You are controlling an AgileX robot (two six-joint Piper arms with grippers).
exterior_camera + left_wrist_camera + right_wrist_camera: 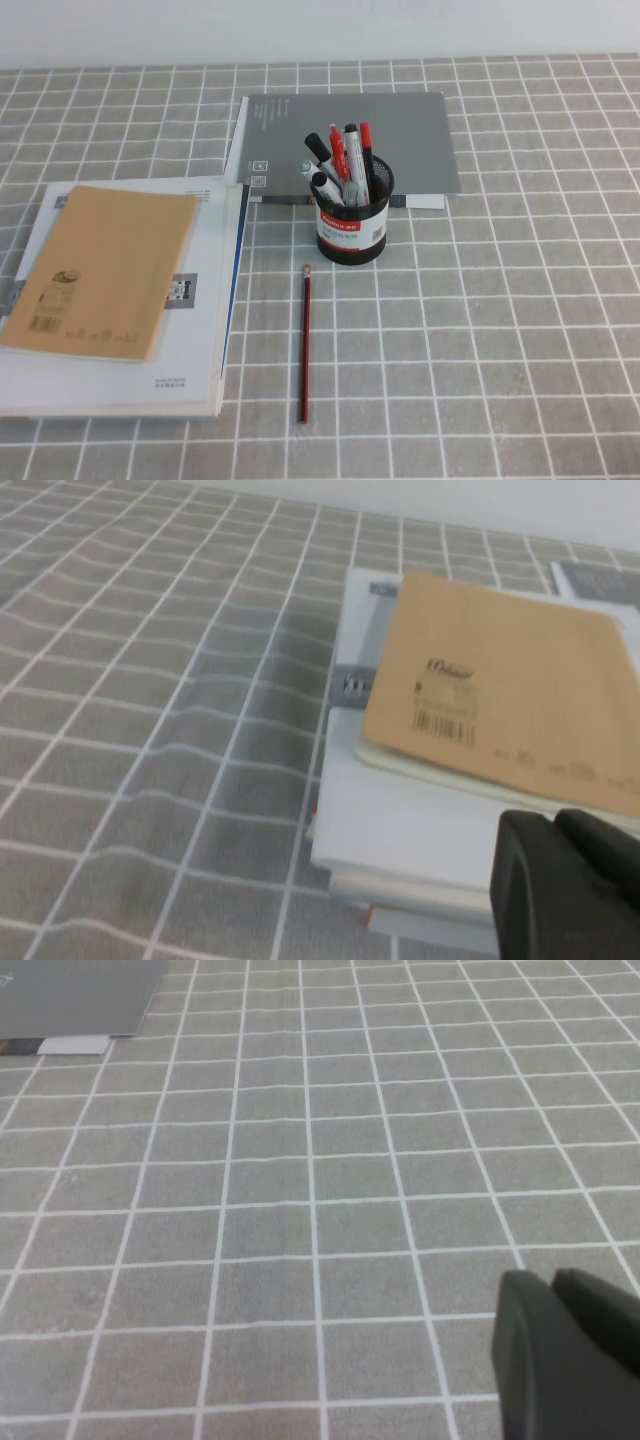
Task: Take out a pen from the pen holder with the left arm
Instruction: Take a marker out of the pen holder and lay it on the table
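Grey gridded cloth covers the tabletop (520, 320), with wide bare room on the robot's right and along the front edge. Near the middle stands the black mesh pen holder (352, 225), red, black and grey pens (340, 160) leaning inside it, just in front of a flat grey book (400, 130). A slim red-and-black pencil (305, 340) lies on the cloth in front of the holder, running alongside the white book stack (200, 340), which is topped by a tan kraft notebook (105, 270). The left gripper (562, 880) hangs low beside that stack, well apart from the holder, jaws clenched together. The right gripper (560, 1350) hovers over bare cloth, and I cannot tell whether it is released or clenched.
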